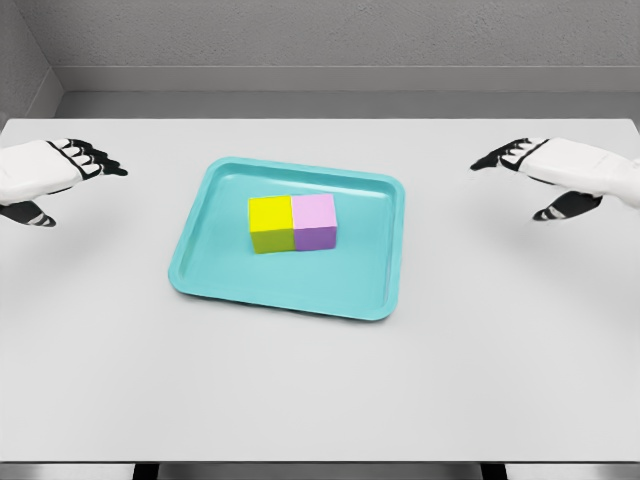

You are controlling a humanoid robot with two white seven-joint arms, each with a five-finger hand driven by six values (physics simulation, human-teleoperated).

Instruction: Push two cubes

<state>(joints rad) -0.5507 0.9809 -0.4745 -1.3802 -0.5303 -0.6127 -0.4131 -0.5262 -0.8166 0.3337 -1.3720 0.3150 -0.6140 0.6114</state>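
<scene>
**Cubes together on tray, both hands clear**

Yellow cube & purple cube sit side by side near the middle of the teal tray, faces touching along one seam, yellow on the left. Tray lies on the white worktop, roughly centred btw. the two arms.

Left hand hovers at the far left edge, well apart from the tray, fingers spread & relaxed, holding nothing. Right hand mirrors it at the far right, also wide & empty, fingertips pointing inward toward the tray.

Step, as I read it: cubes already pressed together, so the push itself looks done, or else the hands are staged w/ no contact yet; can't tell which from this view alone. Neither hand touches a cube.

Next move, if any push remains: bring each hand in over the tray rim, flat palm against the outer cube face, low & square so cubes slide, not tip.
</scene>
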